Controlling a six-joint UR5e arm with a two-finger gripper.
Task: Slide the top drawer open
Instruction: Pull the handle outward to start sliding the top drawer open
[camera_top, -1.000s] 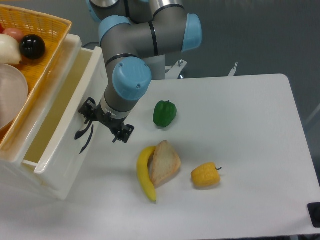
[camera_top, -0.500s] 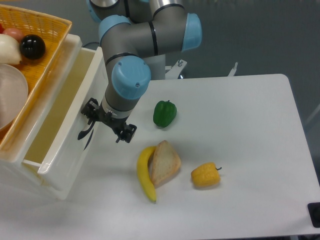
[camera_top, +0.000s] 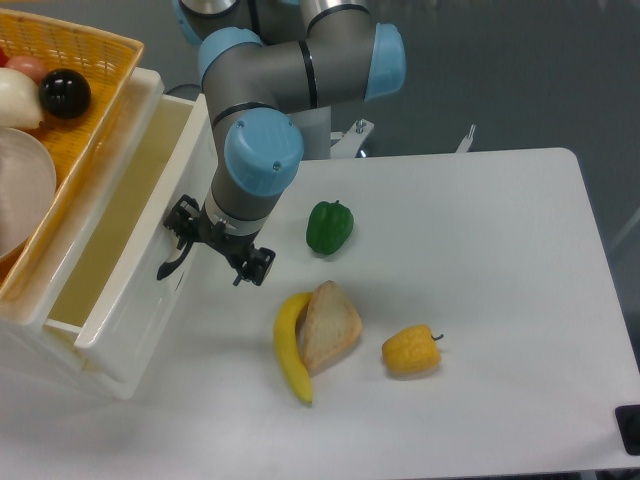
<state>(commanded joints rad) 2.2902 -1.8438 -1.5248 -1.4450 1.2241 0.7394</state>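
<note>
One banana (camera_top: 290, 345), two peppers (camera_top: 329, 226).

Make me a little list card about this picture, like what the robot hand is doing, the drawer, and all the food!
robot hand: the gripper is at the black handle on the drawer front; it is open
top drawer: pulled out, inside looks empty
table food: green pepper, banana touching the bread slice, yellow pepper
basket: orange, on top of the cabinet, holds a black ball
</note>
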